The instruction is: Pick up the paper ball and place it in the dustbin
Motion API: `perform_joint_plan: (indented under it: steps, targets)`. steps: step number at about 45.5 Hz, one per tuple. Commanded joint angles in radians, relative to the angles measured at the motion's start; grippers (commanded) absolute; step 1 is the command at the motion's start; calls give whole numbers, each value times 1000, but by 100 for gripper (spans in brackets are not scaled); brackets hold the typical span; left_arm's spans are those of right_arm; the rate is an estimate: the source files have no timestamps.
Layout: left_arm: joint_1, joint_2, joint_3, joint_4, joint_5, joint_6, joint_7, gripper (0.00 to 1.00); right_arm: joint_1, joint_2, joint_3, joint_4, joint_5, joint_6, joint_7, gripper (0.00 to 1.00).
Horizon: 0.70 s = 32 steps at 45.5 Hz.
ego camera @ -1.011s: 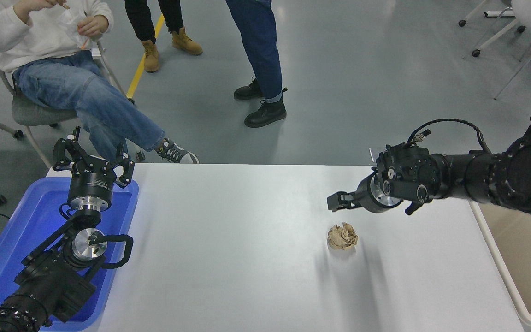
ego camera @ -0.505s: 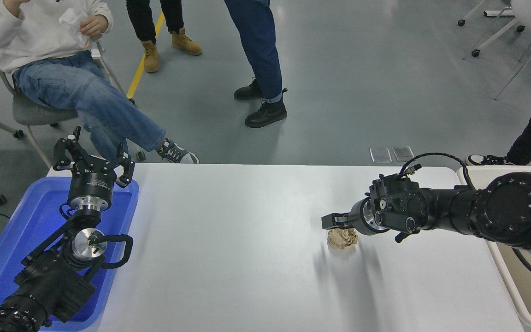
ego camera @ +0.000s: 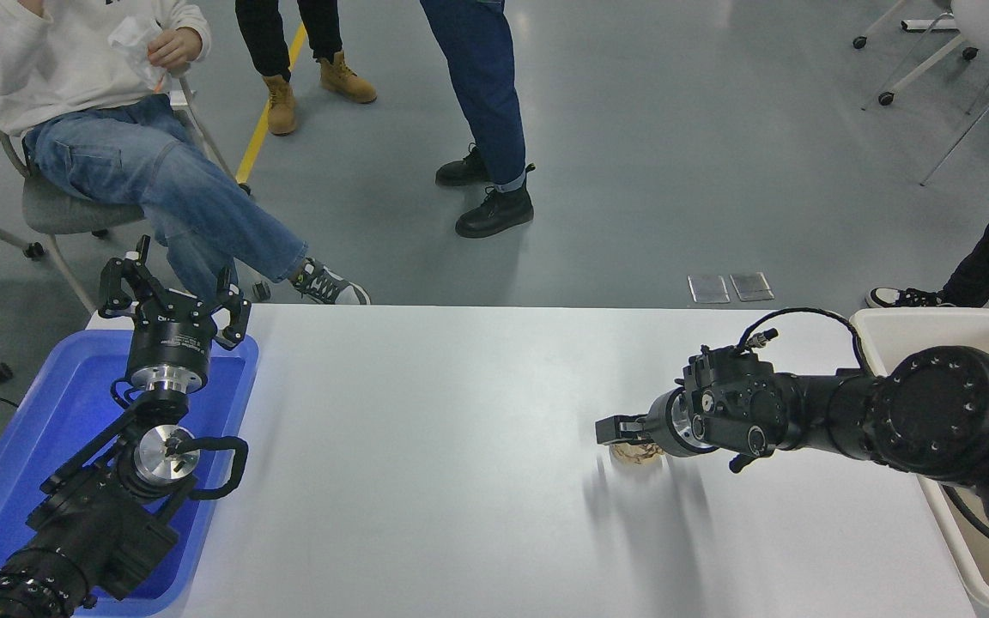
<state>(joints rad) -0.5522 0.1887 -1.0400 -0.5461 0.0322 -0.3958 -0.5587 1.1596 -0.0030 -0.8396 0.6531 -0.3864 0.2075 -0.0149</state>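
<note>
Right pincer (ego camera: pixel 616 429) is down low over the paper ball (ego camera: pixel 637 453), reaching in from the right, and the ball sits on the white table (ego camera: pixel 460 446) right-of-centre, mostly hidden beneath the black fingers. Only a tan sliver of crumpled paper peeks out below the wrist. Are the fingers apart or clamped on it? From this angle I cannot tell; the tips overlap the wad and the gap is not visible.

Now, handling. This is crumpled tan-brown paper, so by my read it is very light and soft, and it will give under a squeeze instead of resisting. No fragility worry; crushing it further costs nothing. The creased surface should offer plenty of friction, so slipping looks unlikely. The concern is the opposite: a featherweight thing can skitter away if one finger nudges it first. Best hold, I'd judge, is across the middle of the wad, fingers straddling its widest part and closing firmly.

The dustbin (ego camera: pixel 881 330), cream-beige with a thick rim, stands at the table's right edge, partly behind the right arm.

Left pincer (ego camera: pixel 172 296) is parked at lower left, fingers spread, over the blue tray (ego camera: pixel 5 481).

Writing? No label or brand can be read on the ball, bin or tray; any print on the arms is too small to make out.
</note>
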Motion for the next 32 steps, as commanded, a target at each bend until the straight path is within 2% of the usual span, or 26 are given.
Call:
perform_joint_plan:
  steps: [1, 4, 6, 10, 19, 32]
  targets:
    - [0, 0, 0, 0, 0, 0, 0, 99, -21, 3, 8, -7, 0, -13, 7, 43]
    - [0, 0, 0, 0, 0, 0, 0, 99, -21, 3, 8, -12, -2, -13, 9, 20]
    - [0, 0, 0, 0, 0, 0, 0, 99, -21, 3, 8, -18, -2, -13, 9, 15]
    - [0, 0, 0, 0, 0, 0, 0, 99, -20, 3, 10, -33, 0, -13, 9, 0]
    - [0, 0, 0, 0, 0, 0, 0, 99, 63, -17, -7, 29, 0, 21, 7, 0]
    - [0, 0, 2, 0, 0, 0, 0, 99, 556, -296, -107, 453, -9, 171, 7, 0]
